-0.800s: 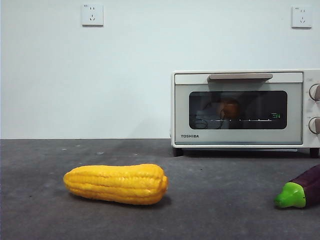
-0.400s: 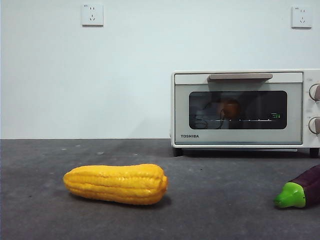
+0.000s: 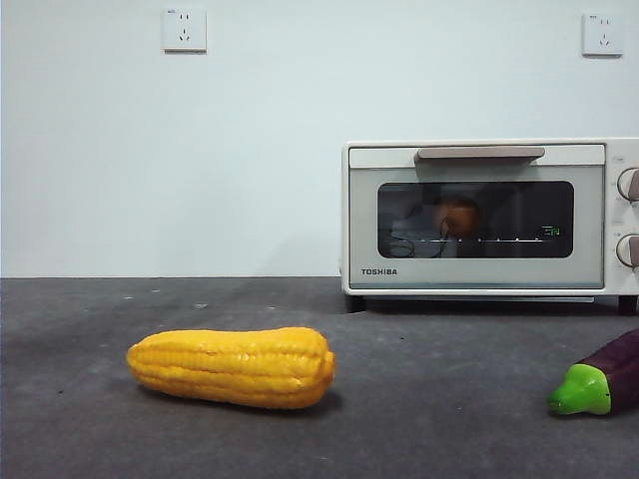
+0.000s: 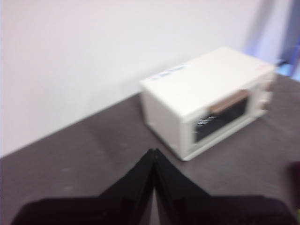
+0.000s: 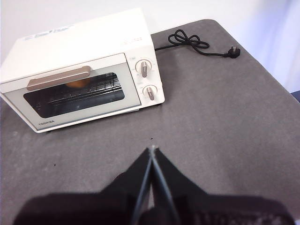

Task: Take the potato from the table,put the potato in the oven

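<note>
Front camera sits low, near table [image 3: 399, 419] height, looking level across to the wall; oven [image 3: 477, 218] stands far at about 2 o'clock, door facing the lens. Left wrist camera looks down from high and well back, blurred, oven [image 4: 206, 101] seen corner-on. Right wrist camera looks down steeply from above, oven [image 5: 79, 70] at about 11 o'clock. All three views share the oven and surrounding table.

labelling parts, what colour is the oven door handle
Beige-brown, on the cream oven; the handle shows best in the right wrist view.
</note>
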Robot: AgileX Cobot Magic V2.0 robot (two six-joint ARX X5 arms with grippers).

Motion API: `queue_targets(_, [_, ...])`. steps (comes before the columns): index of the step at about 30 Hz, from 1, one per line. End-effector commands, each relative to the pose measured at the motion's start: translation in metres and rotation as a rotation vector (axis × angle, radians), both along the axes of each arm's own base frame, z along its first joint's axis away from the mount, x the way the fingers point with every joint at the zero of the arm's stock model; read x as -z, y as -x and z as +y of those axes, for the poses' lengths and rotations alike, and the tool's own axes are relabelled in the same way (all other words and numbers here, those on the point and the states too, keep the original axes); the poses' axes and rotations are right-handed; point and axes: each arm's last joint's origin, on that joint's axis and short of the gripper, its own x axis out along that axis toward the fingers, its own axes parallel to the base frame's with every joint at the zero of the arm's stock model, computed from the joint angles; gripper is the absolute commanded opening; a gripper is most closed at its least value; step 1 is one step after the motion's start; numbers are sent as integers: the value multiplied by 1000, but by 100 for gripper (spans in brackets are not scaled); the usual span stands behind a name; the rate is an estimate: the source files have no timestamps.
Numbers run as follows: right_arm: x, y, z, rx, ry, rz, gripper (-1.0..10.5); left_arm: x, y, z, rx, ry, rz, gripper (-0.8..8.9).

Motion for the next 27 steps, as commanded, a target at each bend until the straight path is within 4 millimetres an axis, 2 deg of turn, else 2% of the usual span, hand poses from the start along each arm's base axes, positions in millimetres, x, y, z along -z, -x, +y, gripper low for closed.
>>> queue_targets(1, [1,1,-1,3,2,13,1,19,4,14,-85,-22,-94,-4])
queue_targets(6, [1,1,-1,3,2,13,1,68,2,34,-328,2,-301,-4])
queue_targets(9, [1,1,-1,2,2,13,1,100,4,41,-391,20,-385,-4])
queue_targets(14, [1,1,-1,2,2,13,1,150,4,46,-465,48,-380,-4])
queue_targets(23, [1,1,-1,3,2,13,1,219,14,55,-565,117,-306,-4])
queue_targets(27, [1,1,-1,3,2,13,1,245,19,54,-536,126,-285,-4])
